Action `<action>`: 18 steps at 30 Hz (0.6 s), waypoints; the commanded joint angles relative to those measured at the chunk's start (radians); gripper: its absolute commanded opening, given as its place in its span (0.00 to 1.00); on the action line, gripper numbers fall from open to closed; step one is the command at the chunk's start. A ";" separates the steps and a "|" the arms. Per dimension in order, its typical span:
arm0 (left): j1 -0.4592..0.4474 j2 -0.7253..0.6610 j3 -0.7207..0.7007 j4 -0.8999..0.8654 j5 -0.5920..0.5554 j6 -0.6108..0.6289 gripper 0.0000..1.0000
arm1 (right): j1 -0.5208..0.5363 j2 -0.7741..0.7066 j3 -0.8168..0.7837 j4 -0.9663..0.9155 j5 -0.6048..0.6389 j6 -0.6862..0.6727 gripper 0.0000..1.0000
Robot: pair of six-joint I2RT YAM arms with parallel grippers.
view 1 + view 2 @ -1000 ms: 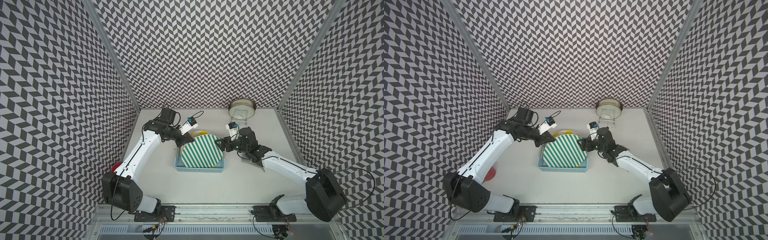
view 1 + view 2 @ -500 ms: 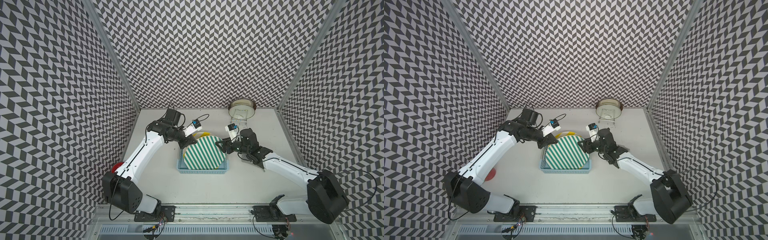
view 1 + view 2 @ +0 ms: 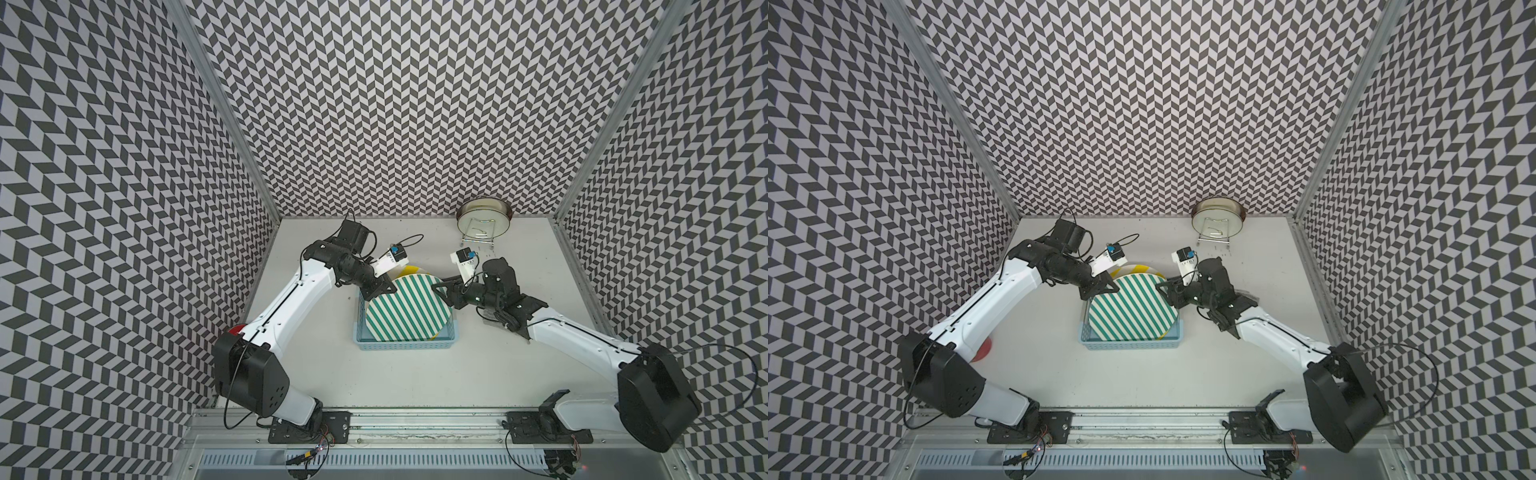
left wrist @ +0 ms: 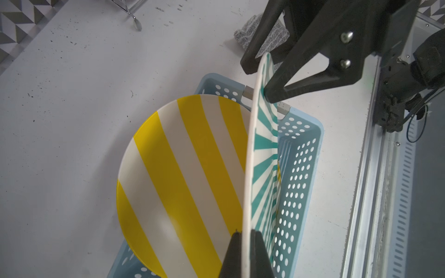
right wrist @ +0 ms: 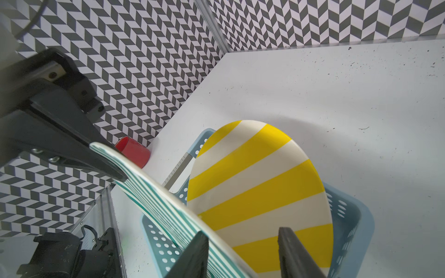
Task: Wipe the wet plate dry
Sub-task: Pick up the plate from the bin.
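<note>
Standing on edge in the blue basket point(image 3: 405, 345), mid-tabletop: green-striped plate point(image 3: 409, 309). Left gripper point(image 3: 376, 292) clamped tight on its rim. Right gripper point(image 3: 439, 288) jaws apart, straddling the opposite rim, one finger clear of it.

Glossy green-striped plate point(image 3: 409, 309), glossy yellow-striped plate point(image 4: 187, 168), perforated plastic basket point(image 3: 405, 353) (matt blue), speckled matt tabletop point(image 3: 415, 386).

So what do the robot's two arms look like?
The left arm and right arm match: long white shells with chunky black joints. The left gripper and right gripper are black, each with two pointed fingers. A little white camera box with a blue patch sits by each wrist, trailing thin black cables.
</note>
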 commanded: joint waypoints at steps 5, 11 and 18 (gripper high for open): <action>-0.032 -0.014 0.056 -0.036 0.006 0.013 0.00 | -0.006 -0.100 -0.011 0.063 0.155 0.038 0.56; -0.024 -0.047 0.153 -0.026 0.013 -0.049 0.00 | -0.035 -0.231 -0.015 0.025 0.318 0.094 0.63; 0.064 -0.052 0.273 0.004 0.042 -0.121 0.00 | -0.109 -0.280 0.016 -0.187 0.647 0.229 0.70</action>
